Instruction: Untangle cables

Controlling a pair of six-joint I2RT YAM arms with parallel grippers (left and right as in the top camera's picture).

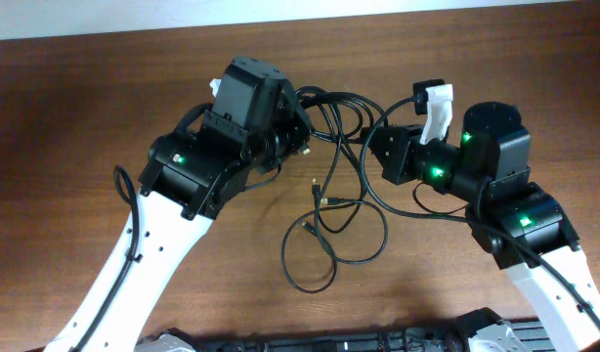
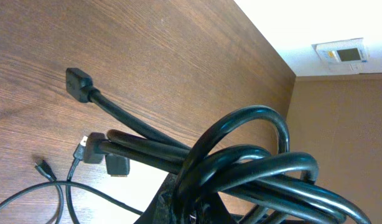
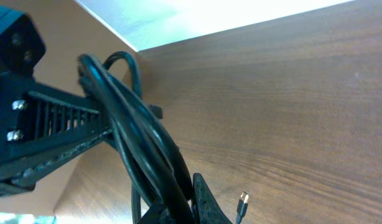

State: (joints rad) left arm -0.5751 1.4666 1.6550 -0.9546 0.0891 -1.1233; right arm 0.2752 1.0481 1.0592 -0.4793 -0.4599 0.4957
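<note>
Both arms are in over the brown table (image 1: 85, 88), and the cables (image 1: 331, 227) are strung between them! The left pincer (image 1: 296, 127) is clenched on a bunch of them at the top of the tangle, around 11 o'clock from the loose loops. Over at 1 o'clock the right pincer (image 1: 378, 147) is clamped tight too, with a strand running right into its tip. Between the two, several strands arch across. Below, at 6 o'clock, thin loops lie slack on the wood, with small plug ends near the middle.

Left wrist view: the cables (image 2: 253, 168) look thick and glossy here, folding over each other right at the fingers. One boxy plug (image 2: 79, 81) pokes out toward 10 o'clock.

Right wrist view: the cables (image 3: 132, 134) sweep from 10 o'clock down into the fingers. A small plug (image 3: 242, 200) sits at 5 o'clock against the wood.
</note>
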